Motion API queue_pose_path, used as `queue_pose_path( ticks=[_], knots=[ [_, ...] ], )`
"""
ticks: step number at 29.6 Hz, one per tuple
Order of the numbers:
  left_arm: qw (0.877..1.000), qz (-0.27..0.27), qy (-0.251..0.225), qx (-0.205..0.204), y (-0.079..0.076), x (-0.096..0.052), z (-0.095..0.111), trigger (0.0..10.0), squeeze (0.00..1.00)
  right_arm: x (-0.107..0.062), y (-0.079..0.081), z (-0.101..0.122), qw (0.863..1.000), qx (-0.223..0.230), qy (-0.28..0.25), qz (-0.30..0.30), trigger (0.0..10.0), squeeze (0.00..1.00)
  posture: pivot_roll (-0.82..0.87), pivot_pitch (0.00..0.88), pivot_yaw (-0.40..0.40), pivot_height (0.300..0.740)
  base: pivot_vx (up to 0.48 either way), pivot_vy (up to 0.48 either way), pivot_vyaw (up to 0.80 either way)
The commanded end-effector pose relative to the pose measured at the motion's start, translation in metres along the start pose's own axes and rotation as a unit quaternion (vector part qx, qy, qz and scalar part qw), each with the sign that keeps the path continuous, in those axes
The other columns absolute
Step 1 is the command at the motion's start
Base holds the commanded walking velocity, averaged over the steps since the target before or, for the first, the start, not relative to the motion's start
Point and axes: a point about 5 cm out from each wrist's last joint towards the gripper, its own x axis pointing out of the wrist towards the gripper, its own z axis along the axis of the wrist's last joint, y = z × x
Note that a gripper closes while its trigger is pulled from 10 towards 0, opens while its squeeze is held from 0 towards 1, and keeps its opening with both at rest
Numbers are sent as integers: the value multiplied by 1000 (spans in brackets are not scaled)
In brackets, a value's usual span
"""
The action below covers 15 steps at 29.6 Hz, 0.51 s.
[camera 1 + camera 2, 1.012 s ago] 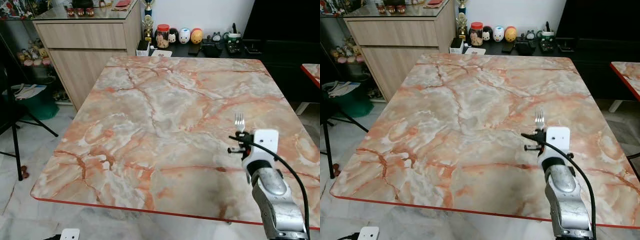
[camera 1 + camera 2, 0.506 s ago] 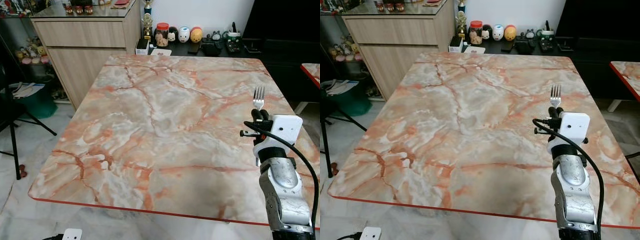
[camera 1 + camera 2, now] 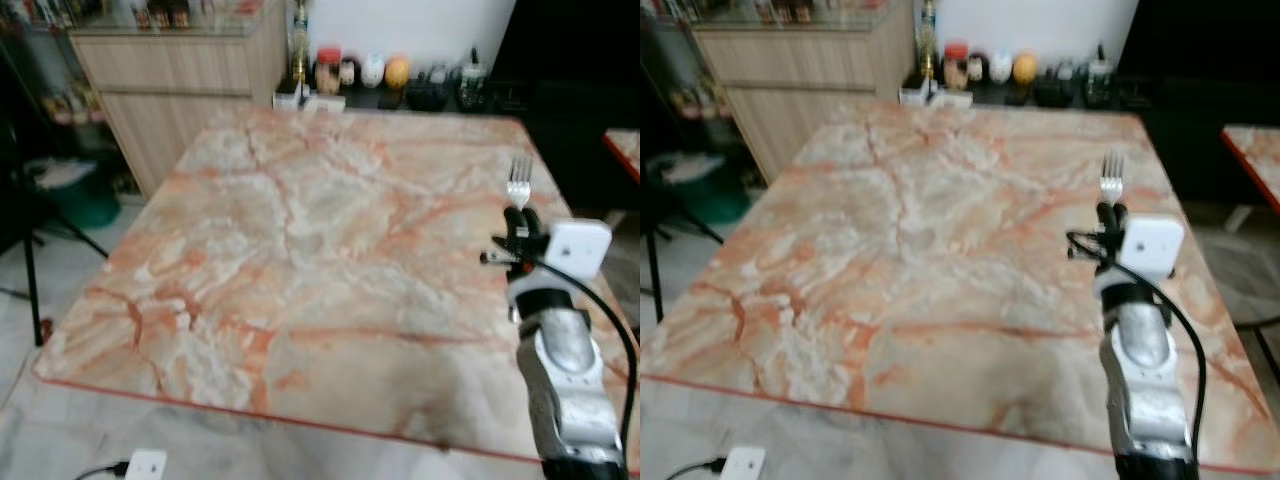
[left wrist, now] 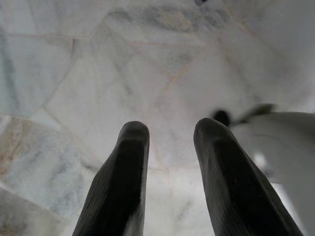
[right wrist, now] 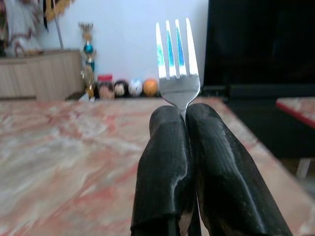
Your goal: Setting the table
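The marble table (image 3: pixel 300 250) top lies bare, with jars and figurines (image 3: pixel 360 72) standing beyond its far edge.

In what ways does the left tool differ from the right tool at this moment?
The right tool is shut on a fork, tines up, over the marble table; the left tool is open and holds nothing. The left one hangs over pale floor tiles. Both have two black fingers.

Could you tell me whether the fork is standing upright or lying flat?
Upright. The fork is pinched between the shut fingers of the right claw, tines pointing up, above the marble table.
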Motion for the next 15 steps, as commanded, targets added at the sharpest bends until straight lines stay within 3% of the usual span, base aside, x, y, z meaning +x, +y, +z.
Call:
queue_pose_path(
  ticks=[1,11,15],
  knots=[
    [1000,5,8,8,4,-1,-4,10000,0,0,6,3,1000,4,-7,10,10000,0,18,18,4,740,0,-277,0],
    [1000,7,9,9,6,-1,-4,10000,0,2,4,3,1000,2,-9,2,10000,0,20,6,8,740,0,-279,0],
    [1000,6,9,10,7,-1,-4,10000,0,2,3,24,997,-10,-70,3,10000,0,18,0,12,740,0,-277,0]
  ],
)
